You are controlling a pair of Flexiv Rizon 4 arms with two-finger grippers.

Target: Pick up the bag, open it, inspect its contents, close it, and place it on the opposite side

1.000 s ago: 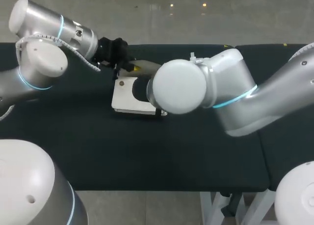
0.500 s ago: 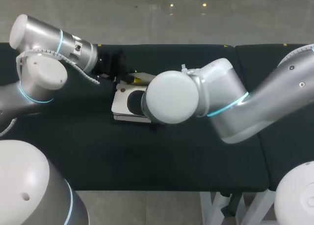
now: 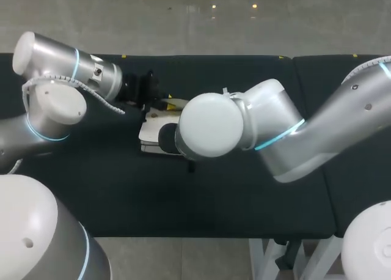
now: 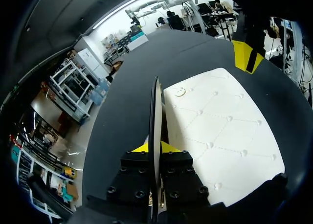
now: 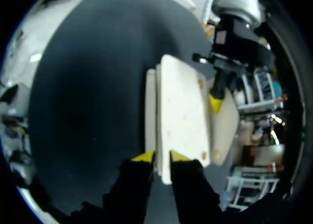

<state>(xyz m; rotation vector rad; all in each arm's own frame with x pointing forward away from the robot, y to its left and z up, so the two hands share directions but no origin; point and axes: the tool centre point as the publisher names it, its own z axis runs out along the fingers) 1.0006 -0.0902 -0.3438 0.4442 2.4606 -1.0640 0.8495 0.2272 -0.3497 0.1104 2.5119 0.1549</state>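
"So why are both hands on one small bag point(image 3: 151, 132)?"

"Because I judge that one hand cannot open it. My left gripper point(image 4: 155, 148) is pinched tight on the flap point(image 4: 156, 111). The flap is a thin sheet standing on edge between the two yellow tips, raised clear of the bag's quilted white face. My right gripper point(image 5: 161, 158) is at the bag's opposite end. Its tips are narrowly apart and opening on either side of the edge there. I take that as the anchor: one end to be held fast so that the flap parts from the body and the whole bag does not drag along."

"And where is the bag itself?"

"It is lying on the black table point(image 3: 244, 194), as far as the head view shows. It stretches between my two grippers, with the quilted face upward. Only the flap is up."

"Can you see what's in it?"

"No. The flap is edge-on to my left wrist camera, and my right arm hangs over much of the bag from above. The inside is hidden, so I'd say the inspection is not yet done."

"What's the risk?"

"Both grippers are at thin edges. A pull off the flap's line could slip it from the left tips or tug the body away from the right."
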